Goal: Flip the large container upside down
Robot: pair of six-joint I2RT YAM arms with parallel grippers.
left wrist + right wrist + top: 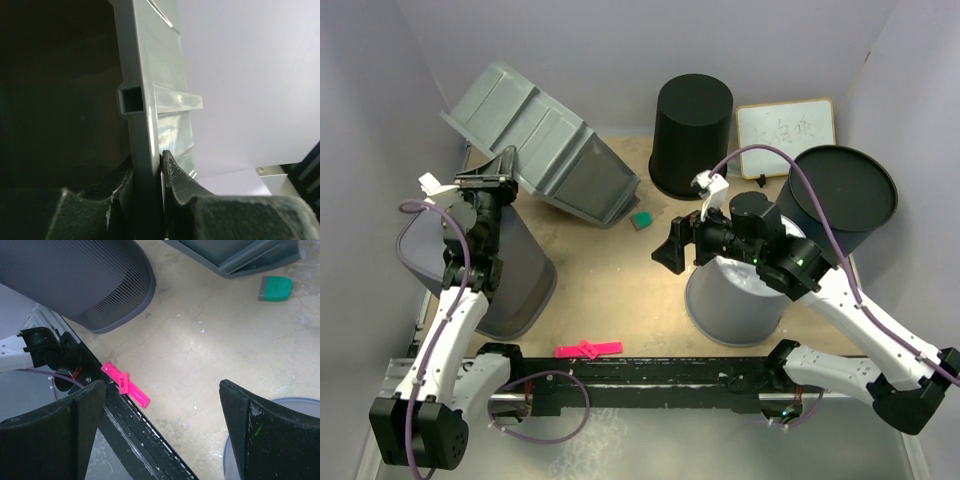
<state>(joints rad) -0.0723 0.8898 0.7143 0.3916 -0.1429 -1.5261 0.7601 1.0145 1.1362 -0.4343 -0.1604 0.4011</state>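
The large container (540, 140) is a grey rectangular bin, tipped up on its side at the back left with its open mouth facing down and to the front left. My left gripper (490, 180) is shut on its rim at the left edge. In the left wrist view the rim (142, 100) runs up between my left gripper's (147, 167) jaws, with one finger (175, 172) pressed on each side. My right gripper (672, 245) is open and empty above the middle of the table, apart from the container; the right wrist view shows only bare table between its jaws (162, 400).
A dark ribbed bin (510, 270) lies by the left arm. A grey bucket (735, 300) stands under the right arm. A black bin (690, 120), a whiteboard (785, 130) and a dark round bin (840, 195) stand at the back right. A green eraser (641, 220) and a pink clip (588, 349) lie on the table.
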